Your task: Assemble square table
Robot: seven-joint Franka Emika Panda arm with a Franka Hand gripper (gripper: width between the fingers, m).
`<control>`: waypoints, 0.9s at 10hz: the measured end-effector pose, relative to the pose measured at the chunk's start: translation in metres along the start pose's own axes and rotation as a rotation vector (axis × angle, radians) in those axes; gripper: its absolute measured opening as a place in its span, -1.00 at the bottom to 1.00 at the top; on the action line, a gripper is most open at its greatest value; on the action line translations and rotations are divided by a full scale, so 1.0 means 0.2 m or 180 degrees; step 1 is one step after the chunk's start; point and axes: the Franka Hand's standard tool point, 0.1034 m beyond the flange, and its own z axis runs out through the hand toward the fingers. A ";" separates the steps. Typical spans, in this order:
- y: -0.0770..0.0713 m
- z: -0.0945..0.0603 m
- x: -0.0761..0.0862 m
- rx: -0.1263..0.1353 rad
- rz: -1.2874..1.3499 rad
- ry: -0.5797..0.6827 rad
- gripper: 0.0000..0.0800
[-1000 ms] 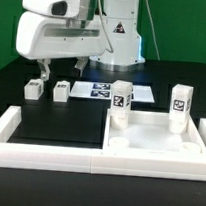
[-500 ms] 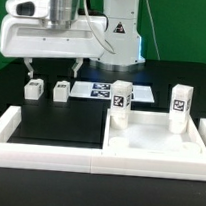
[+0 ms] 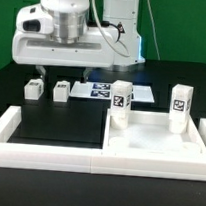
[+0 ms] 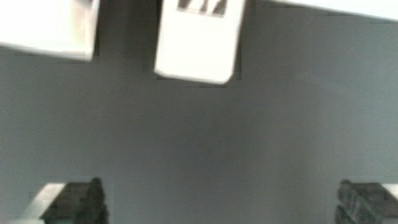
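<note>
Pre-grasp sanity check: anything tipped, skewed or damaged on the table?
Nothing stands out. Two legs stand upright at the far side of the tabletop. Two loose leg blocks lie flat, side by side, near the open gripper. No visible damage.

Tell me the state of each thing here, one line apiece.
Gripper: open, empty.
Top: flat, rim up.
Standing legs: upright on the top.
Loose legs: on the table, unattached.
</note>
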 end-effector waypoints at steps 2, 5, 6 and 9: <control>-0.01 0.01 0.03 0.0118 0.0012 -0.0467 0.62; -0.04 0.05 -0.01 0.0240 -0.0098 -0.1209 0.62; 0.02 0.08 -0.06 0.0288 -0.0092 -0.1443 0.62; 0.02 0.11 -0.07 0.0353 -0.0104 -0.1604 0.62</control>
